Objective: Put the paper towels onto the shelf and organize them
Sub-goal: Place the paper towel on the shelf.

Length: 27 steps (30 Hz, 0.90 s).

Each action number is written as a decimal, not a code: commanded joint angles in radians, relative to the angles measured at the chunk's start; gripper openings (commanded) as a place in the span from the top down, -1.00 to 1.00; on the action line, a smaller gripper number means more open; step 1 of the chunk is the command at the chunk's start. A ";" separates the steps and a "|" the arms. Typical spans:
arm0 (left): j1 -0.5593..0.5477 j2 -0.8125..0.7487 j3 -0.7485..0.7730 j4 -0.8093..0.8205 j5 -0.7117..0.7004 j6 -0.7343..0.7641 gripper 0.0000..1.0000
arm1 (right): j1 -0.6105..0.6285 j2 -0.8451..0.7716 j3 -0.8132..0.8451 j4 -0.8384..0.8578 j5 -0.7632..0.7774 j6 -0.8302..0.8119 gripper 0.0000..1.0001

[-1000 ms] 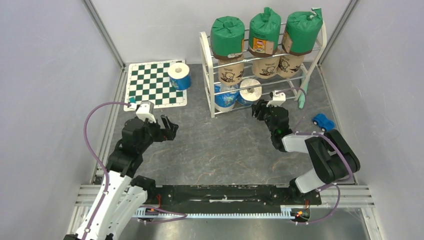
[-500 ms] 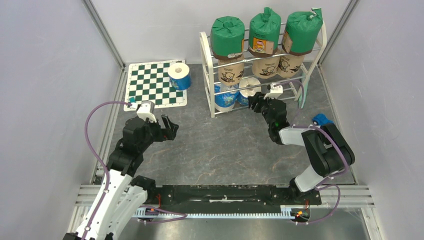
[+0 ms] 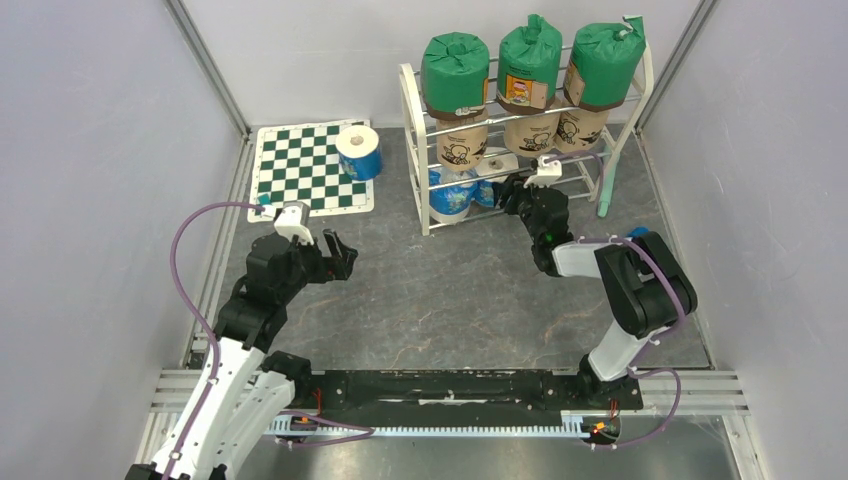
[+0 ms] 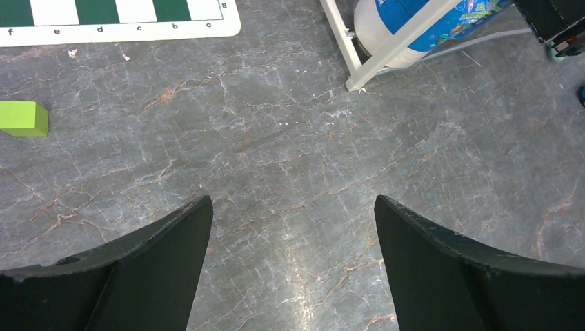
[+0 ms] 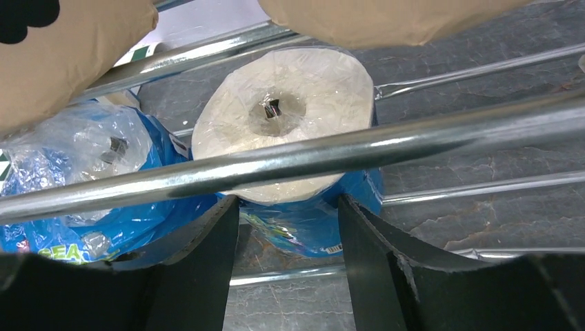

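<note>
A shelf rod (image 5: 296, 157) crosses the white roll (image 5: 324, 89), hiding a band of it.

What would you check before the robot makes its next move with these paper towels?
1. Green rolls fill the shelf's top tier: ok.
2. Tan rolls fill the middle tier: ok.
3. Second blue roll inside the bottom tier: ok.
4. Right hand let go of it: cannot tell.
5. Left hand open, empty: ok.
6. Last blue roll shelved: not ok, it stands on the chessboard mat.
</note>
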 commanded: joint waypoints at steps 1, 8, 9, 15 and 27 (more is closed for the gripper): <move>-0.004 0.002 -0.009 0.023 0.002 0.051 -0.86 | -0.008 0.030 0.055 0.060 -0.024 0.022 -0.14; -0.004 0.004 -0.008 0.023 0.001 0.053 -0.86 | -0.014 0.014 0.019 0.089 -0.031 0.034 -0.18; -0.004 0.003 -0.008 0.023 0.000 0.053 -0.86 | -0.014 0.002 0.004 0.094 -0.032 0.035 -0.21; -0.004 0.009 -0.007 0.023 0.002 0.050 -0.86 | -0.016 -0.101 -0.096 0.076 -0.028 0.023 -0.44; -0.004 0.391 0.298 -0.013 -0.085 -0.050 -0.88 | -0.018 -0.397 -0.299 -0.146 -0.079 0.039 -0.61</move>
